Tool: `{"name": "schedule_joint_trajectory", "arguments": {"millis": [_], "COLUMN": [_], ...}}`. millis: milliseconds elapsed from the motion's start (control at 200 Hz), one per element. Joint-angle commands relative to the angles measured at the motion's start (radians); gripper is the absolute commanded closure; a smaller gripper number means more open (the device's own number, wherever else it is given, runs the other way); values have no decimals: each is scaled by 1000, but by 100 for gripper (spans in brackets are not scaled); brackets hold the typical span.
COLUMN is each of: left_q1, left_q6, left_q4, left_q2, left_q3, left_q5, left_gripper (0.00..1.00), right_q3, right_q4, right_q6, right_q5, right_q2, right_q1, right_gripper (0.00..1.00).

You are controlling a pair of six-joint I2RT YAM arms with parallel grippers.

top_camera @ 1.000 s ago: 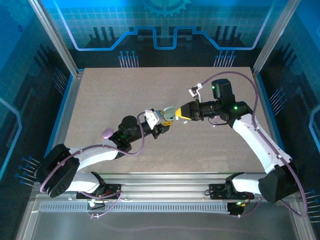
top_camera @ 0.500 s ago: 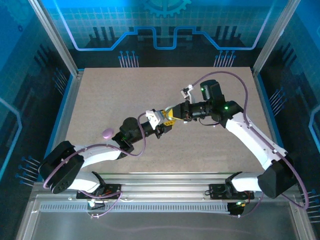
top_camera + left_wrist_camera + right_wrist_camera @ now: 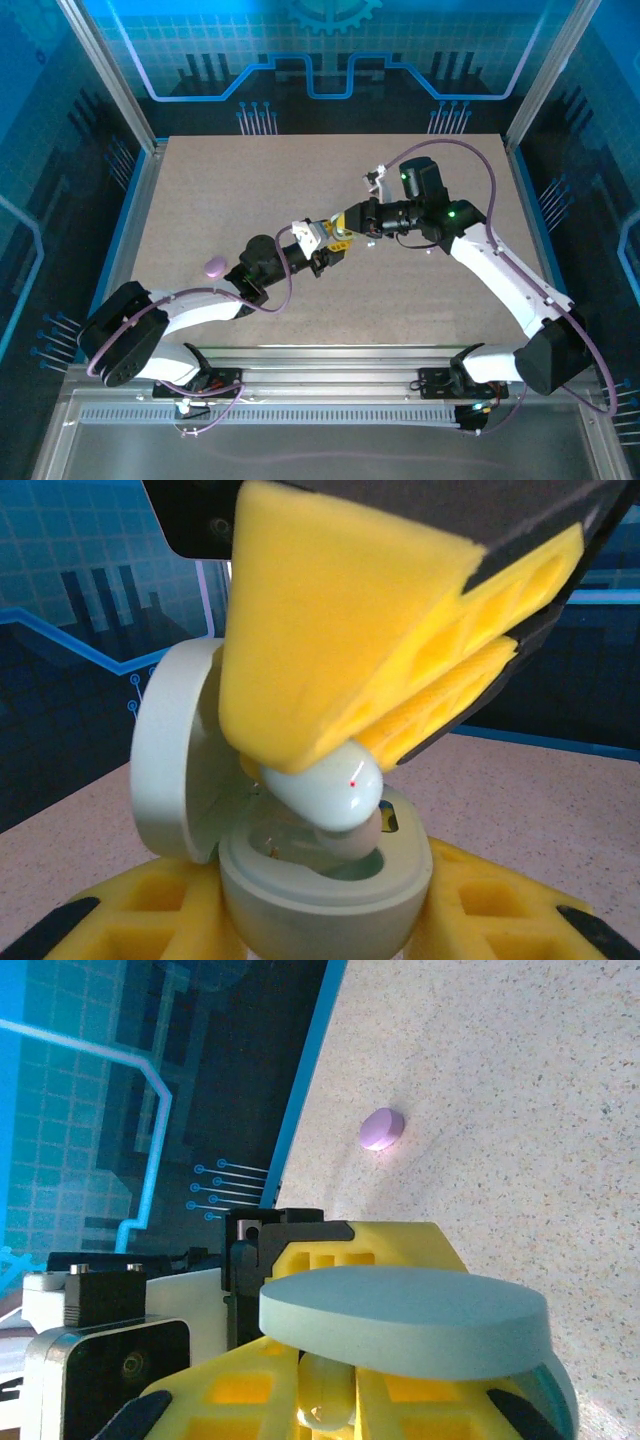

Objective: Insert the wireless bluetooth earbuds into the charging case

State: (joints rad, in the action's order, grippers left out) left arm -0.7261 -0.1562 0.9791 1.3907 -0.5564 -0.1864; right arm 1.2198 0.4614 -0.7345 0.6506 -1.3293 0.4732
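Note:
In the left wrist view, a pale green charging case (image 3: 325,885) stands upright with its lid (image 3: 172,755) swung open to the left. My left gripper (image 3: 320,925) is shut on its base, one yellow finger on each side. From above, my right gripper's yellow fingers (image 3: 340,630) pinch a pale greenish earbud (image 3: 325,788), whose tan tip dips into the case's well. In the right wrist view, my right gripper (image 3: 330,1405) is shut on the earbud (image 3: 328,1400), just under the lid (image 3: 400,1320). From the top view, both grippers, left (image 3: 328,247) and right (image 3: 350,222), meet mid-table.
A small purple rounded case (image 3: 212,266) lies on the speckled table (image 3: 220,190) left of my left arm, also seen far off (image 3: 381,1128). Blue enclosure walls and metal posts ring the table.
My right gripper has moved left with the earbud until it is over the open case. The left gripper kept hold of the case and barely shifted.

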Motion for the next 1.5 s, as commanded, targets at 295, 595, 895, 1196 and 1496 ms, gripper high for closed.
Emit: {"name": "schedule_joint_trajectory", "arguments": {"millis": [295, 595, 895, 1196, 1496], "left_q1": [-12, -12, -12, -15, -13], "left_q6": [15, 12, 12, 13, 1], "left_q4": [82, 84, 78, 75, 67], "left_q2": [4, -1, -9, -14, -22], "left_q3": [-16, -20, -17, -12, 4], "left_q5": [35, 37, 31, 30, 41], "left_gripper": [64, 64, 64, 64, 64], "right_q3": [37, 61, 75, 91, 94], "right_q4": [64, 142, 167, 169, 136], "right_q6": [35, 58, 69, 74, 101], "right_q5": [-19, -94, -129, -138, -114], "right_q2": [-28, -35, -27, -8, 56], "right_q1": [35, 36, 38, 42, 42], "right_gripper": [80, 76, 73, 65, 56]}}
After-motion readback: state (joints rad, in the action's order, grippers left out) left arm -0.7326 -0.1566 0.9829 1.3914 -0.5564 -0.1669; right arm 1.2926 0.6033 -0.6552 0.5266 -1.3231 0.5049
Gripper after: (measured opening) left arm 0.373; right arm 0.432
